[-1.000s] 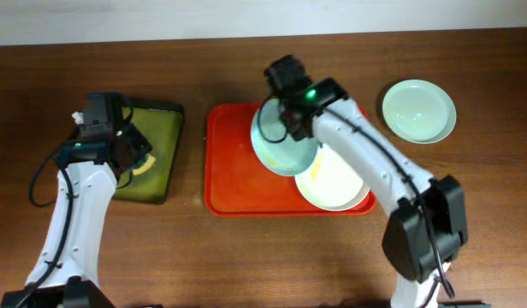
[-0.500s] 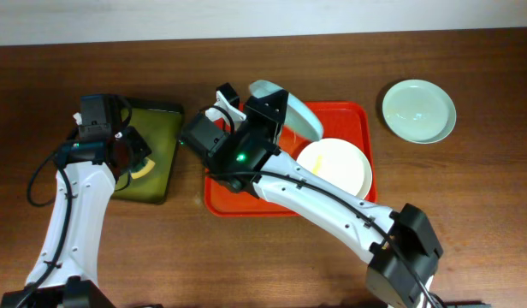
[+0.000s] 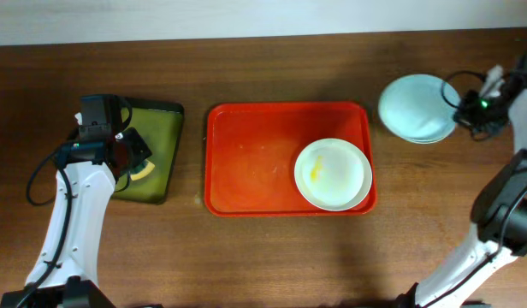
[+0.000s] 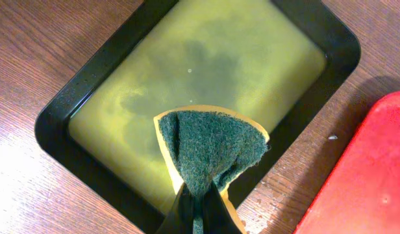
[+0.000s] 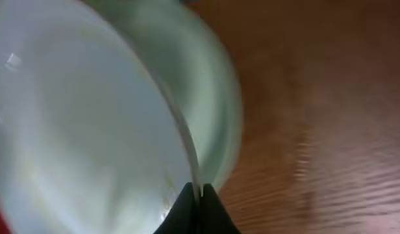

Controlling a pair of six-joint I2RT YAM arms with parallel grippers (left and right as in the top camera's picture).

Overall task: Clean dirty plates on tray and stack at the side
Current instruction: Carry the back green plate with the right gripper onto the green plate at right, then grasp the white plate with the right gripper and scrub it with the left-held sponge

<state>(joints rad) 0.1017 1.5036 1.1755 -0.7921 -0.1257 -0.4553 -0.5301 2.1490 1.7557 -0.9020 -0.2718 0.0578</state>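
Plates: white plate [image 3: 333, 174] on red tray [image 3: 246, 162], mint plate [image 3: 415, 109] off it

Overhead view
- White plate: lies flat inside the red tray, in its right half towards the near rim; a yellow smear sits on its face.
- Mint plate: held over the table [image 3: 263, 257] just beside the tray's far right corner, outside the rim. A second rim shows under its near edge.
- Right gripper [image 3: 462, 103]: at the mint plate's edge on the side away from the tray. From this view I cannot tell how the jaws stand.
- Dark tray [image 3: 161, 120]: on the table just left of the red tray, apart from it.
- Left gripper [image 3: 137, 162]: over the dark tray's near end, with a sponge [image 3: 144, 168] in it.

Left wrist view
- Left gripper [image 4: 200, 195]: fingers pressed together on the folded sponge [image 4: 210, 149], green scouring face outward, yellow backing showing at the fold.
- Dark tray [image 4: 57, 110]: black rim, cloudy yellow-green liquid inside; the sponge hangs above it.
- Red tray [image 4: 369, 175]: one corner shows at the right edge, apart from the dark tray.

Right wrist view
- Right gripper [image 5: 200, 192]: fingers pinch the thin rim of the mint plate [image 5: 76, 130].
- Second mint plate [image 5: 216, 97]: directly behind the held one; the view is blurred and contact between the two cannot be told.
- Table [image 5: 317, 97]: brown wood beside both
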